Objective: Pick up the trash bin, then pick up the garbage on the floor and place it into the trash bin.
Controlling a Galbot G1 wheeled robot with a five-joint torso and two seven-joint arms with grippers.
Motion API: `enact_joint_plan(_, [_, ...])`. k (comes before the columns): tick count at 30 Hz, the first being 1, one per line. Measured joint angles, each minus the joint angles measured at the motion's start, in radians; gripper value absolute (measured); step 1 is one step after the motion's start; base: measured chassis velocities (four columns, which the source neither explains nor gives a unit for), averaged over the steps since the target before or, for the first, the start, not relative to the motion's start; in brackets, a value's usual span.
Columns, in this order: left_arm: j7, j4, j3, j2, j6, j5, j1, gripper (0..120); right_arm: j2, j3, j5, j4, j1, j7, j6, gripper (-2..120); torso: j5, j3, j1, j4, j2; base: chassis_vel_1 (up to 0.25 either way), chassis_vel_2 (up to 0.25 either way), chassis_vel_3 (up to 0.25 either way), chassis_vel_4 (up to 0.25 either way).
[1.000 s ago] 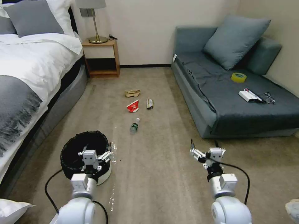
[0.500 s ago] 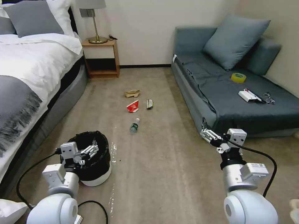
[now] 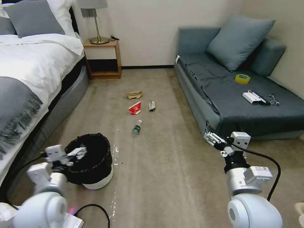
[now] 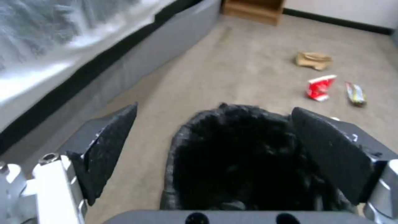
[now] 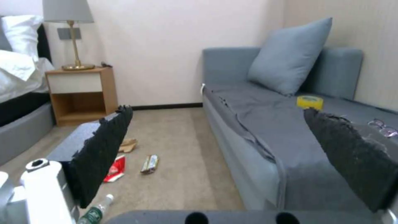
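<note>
Setting: bedroom floor point(image 3: 164, 164) of beige carpet, with a bed point(image 3: 28, 79) on the left and a grey sofa point(image 3: 240, 95) on the right.

Trash bin: trash bin point(image 3: 91, 158), small, white, lined with a crinkled black bag; standing upright on the floor near the bed, not yet lifted.

Left gripper: left gripper point(image 3: 77, 152) poised at the bin's rim on the bed side; in the left wrist view the two dark fingers point(image 4: 108, 149) spread wide to either side of the bag's mouth point(image 4: 244, 155), holding nothing.

Right gripper: right gripper point(image 3: 211, 138) raised in the air close to the sofa's front edge, well apart from the bin; fingers point(image 5: 104, 149) wide apart and empty.

Garbage: four pieces on the open floor beyond the bin, between bed and sofa. Nearest, a clear bottle point(image 3: 136, 128) with a green label; further on, a red-and-white carton point(image 3: 135, 108) beside a dark wrapper point(image 3: 152, 105); furthest, a crumpled tan paper bag point(image 3: 134, 94).

Stage, as a judgement: lining up to grasp the bin's rim; no litter collected.

Risks, as a judgement: closing on loose bag plastic alone, not the rigid rim, likely to pull the liner free or let the bin slip; a one-sided hold likely to tilt the light bin; a nudge from the fingers could tip it towards the bed.
</note>
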Motion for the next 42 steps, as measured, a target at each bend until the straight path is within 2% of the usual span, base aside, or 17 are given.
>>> enact_joint_plan(7, [-0.062,-0.011,-0.009,0.011,0.039,-0.075,-0.012,100,0.000,0.000,0.002,0.000,-0.002,0.002,0.004,100,0.0000,0.000,0.000,0.0001,0.000,0.000,0.000,0.000,0.000])
enact_joint_plan(15, [-0.065,0.032,-0.008,0.027,0.042,-0.081,-0.019,100,0.002,-0.001,0.000,-0.003,-0.004,0.002,0.007,100,0.0000,0.000,0.000,0.0001,0.000,0.000,0.000,0.000,0.000])
enact_joint_plan(27, [-0.076,0.078,0.005,0.028,0.048,-0.083,-0.035,100,-0.001,-0.001,-0.002,-0.003,-0.008,0.002,0.010,100,0.0001,0.000,0.000,0.0001,0.000,0.000,0.000,0.000,0.000])
enact_joint_plan(36, [-0.117,0.166,0.006,0.056,0.059,-0.112,-0.079,100,0.001,-0.007,-0.005,-0.007,-0.008,0.003,0.013,100,0.0000,0.000,0.000,0.0002,0.000,0.000,0.000,0.000,0.000])
enact_joint_plan(39, [-0.117,0.166,0.006,0.056,0.059,-0.112,-0.079,100,0.001,-0.007,-0.005,-0.007,-0.008,0.003,0.013,100,0.0000,0.000,0.000,0.0002,0.000,0.000,0.000,0.000,0.000])
enact_joint_plan(40, [-0.135,0.213,0.010,0.073,0.059,-0.132,-0.102,100,0.001,-0.008,-0.006,-0.009,-0.007,0.003,0.013,100,0.0001,0.000,0.000,0.0000,0.000,0.000,0.000,0.000,0.000])
enact_joint_plan(42, [-0.142,0.250,0.013,0.079,0.059,-0.138,-0.113,100,-0.001,-0.008,-0.006,-0.011,-0.005,0.003,0.013,100,0.0000,0.000,0.000,0.0002,0.000,0.000,0.000,0.000,0.000])
